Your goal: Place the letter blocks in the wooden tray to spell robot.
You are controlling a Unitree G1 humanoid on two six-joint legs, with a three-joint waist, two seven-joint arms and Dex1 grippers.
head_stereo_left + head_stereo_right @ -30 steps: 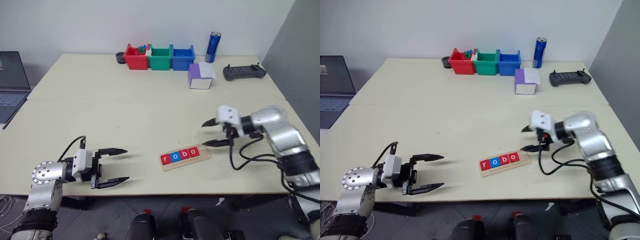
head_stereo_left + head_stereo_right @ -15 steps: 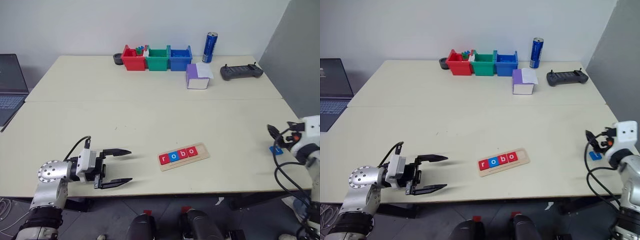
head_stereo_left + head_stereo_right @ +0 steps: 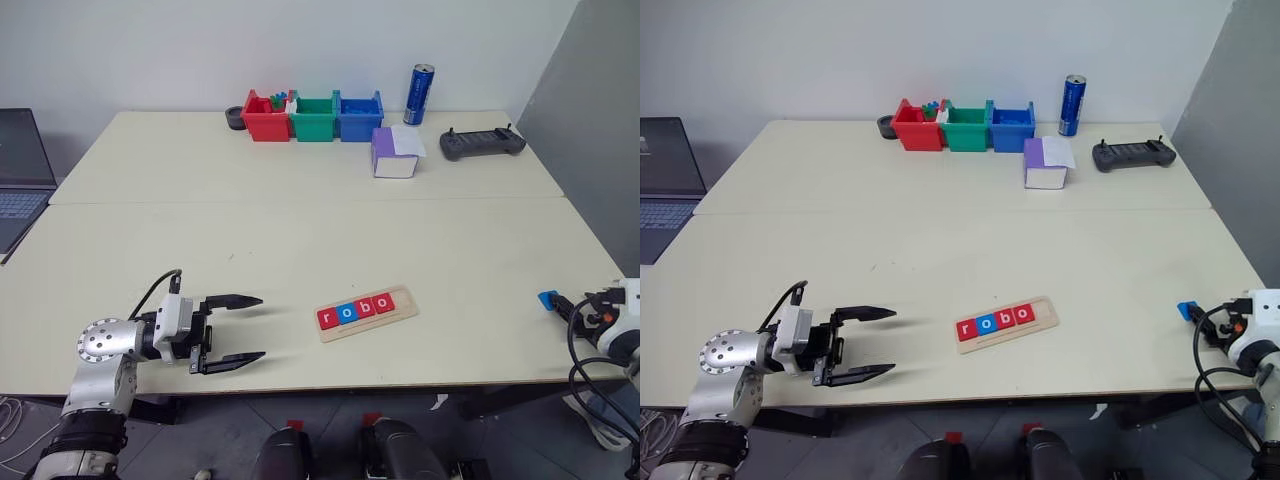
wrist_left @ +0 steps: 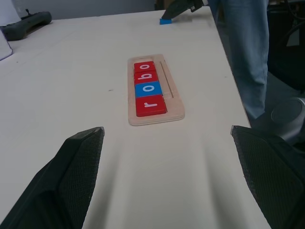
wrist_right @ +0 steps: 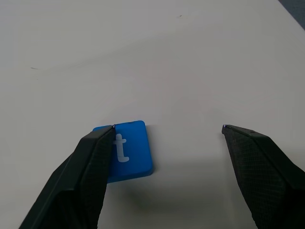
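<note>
With r, o, b, o seated in the wooden tray (image 3: 367, 312), the open right claw (image 5: 167, 143) hovers over the blue t block (image 5: 125, 150), one finger overlapping it, so it must centre, then close.

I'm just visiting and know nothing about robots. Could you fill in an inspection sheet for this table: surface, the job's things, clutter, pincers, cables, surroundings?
Surface: pale table, no spills seen.
Job's things: wooden tray holds four letter blocks reading r, o, b, o; last slot empty. Blue t block lies flat near the table's right edge.
Clutter: red, green, blue bins, blue can, purple-and-white box, black controller, at the far edge.
Pincers: left pincer open, empty; right pincer open, beside the t block.
Cables: black cables on the right arm.
Surroundings: laptop at left.
</note>
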